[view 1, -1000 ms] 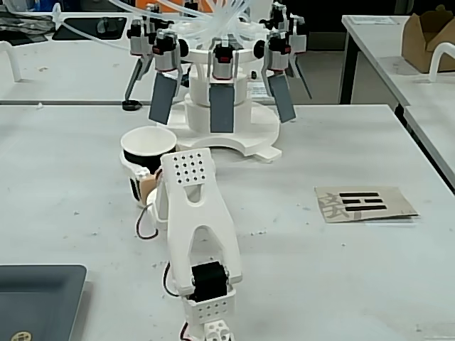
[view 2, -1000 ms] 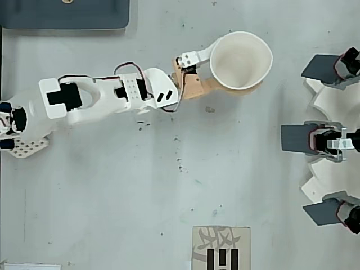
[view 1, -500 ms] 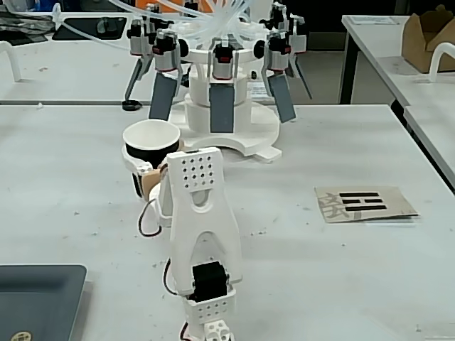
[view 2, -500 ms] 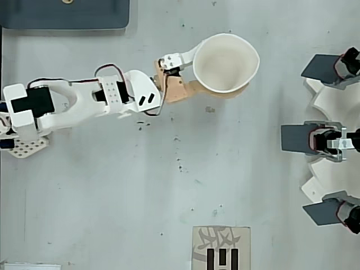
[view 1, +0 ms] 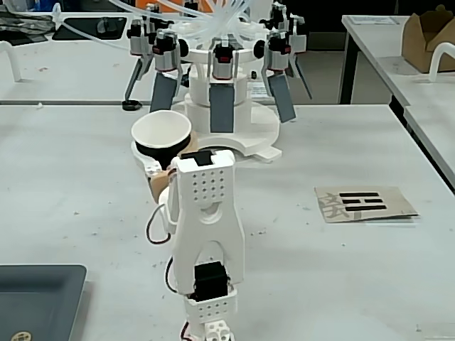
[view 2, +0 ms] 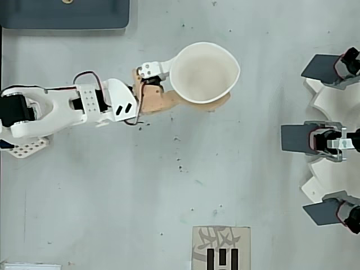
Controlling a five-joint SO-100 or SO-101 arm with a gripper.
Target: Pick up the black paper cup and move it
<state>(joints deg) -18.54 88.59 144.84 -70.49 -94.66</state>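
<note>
While the tool (view 2: pixel 194 84) clamps it, the black paper cup (view 2: pixel 205 72) sits squeezed between both fingers.

In the overhead view we see the cup (view 2: pixel 205 72) between the gripper (view 2: pixel 188 84) fingers, the card (view 2: pixel 220 247) at six o'clock, the tray (view 2: pixel 64 14) at ten.

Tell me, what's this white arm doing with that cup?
The white robot arm has closed its pincer around a black paper cup, white inside and empty. The rim looks squeezed slightly out of round, so the grip seems firm. Whether the cup is lifted or resting on the table is hard to tell. Beyond it stands a white machine with grey paddles; a printed card lies off to one side.
</note>
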